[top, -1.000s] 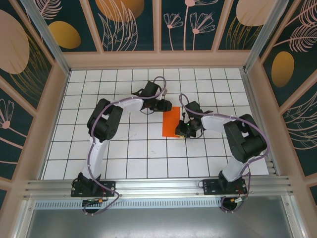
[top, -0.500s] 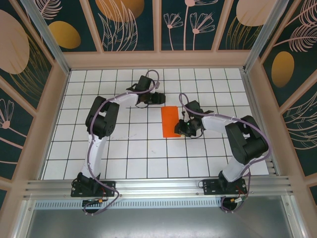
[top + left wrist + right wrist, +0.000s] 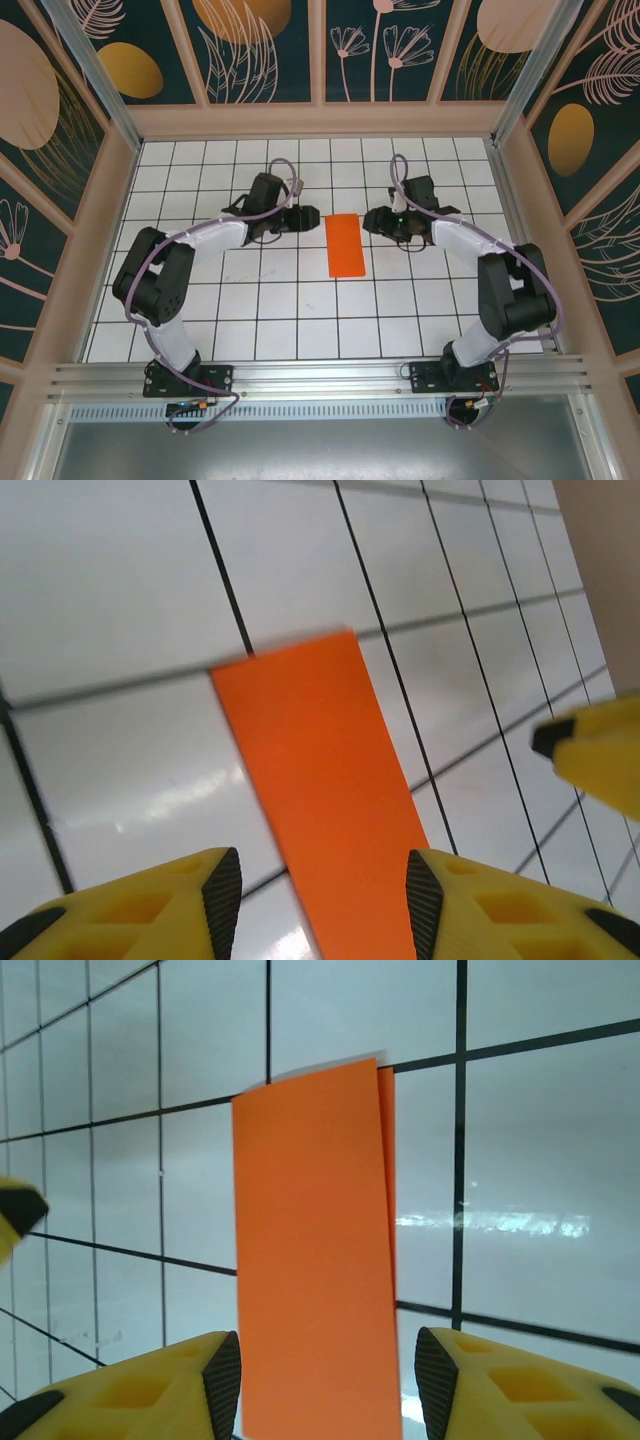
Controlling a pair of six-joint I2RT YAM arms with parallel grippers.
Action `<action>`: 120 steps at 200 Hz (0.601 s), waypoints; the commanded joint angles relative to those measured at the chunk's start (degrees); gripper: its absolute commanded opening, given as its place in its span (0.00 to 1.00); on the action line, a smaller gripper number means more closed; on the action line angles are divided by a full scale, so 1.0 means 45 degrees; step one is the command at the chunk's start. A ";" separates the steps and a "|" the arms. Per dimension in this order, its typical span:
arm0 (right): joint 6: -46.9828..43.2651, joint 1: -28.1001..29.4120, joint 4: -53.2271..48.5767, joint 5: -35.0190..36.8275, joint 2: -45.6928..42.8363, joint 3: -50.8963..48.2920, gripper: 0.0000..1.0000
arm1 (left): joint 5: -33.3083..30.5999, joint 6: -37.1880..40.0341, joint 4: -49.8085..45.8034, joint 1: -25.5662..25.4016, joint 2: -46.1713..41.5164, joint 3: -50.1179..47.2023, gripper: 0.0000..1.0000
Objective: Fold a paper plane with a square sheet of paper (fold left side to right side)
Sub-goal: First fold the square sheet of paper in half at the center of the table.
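Note:
The square sheet of paper lies flat on the white grid floor, folded into a narrow bright orange rectangle. Its lower layer peeks out along one long edge in the right wrist view. My left gripper hovers just left of the sheet's far end, open with nothing held. My right gripper mirrors it on the right, also open. In the left wrist view the paper runs beneath my open left gripper. The right wrist view shows the paper under my open right gripper.
The floor is a white tiled grid walled by a wooden frame with dark patterned panels. A yellow fingertip of the opposite gripper reaches into the left wrist view. An aluminium rail crosses the near edge.
Both grippers have drawn away from the paper. The left one moved left off the top edge. The right one left the lower right edge, moved up beside the far end and opened.

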 commanded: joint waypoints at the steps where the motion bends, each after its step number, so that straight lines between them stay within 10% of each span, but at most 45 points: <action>1: -0.0838 -0.0016 0.0927 -0.0568 0.1296 0.1038 0.53 | 0.0678 -0.1117 0.1266 -0.0796 0.0089 -0.0601 0.48; 120: -0.1148 0.0145 0.0424 -0.0052 0.3766 0.3045 0.53 | 0.1560 -0.1437 0.1297 -0.1739 0.2319 -0.0218 0.45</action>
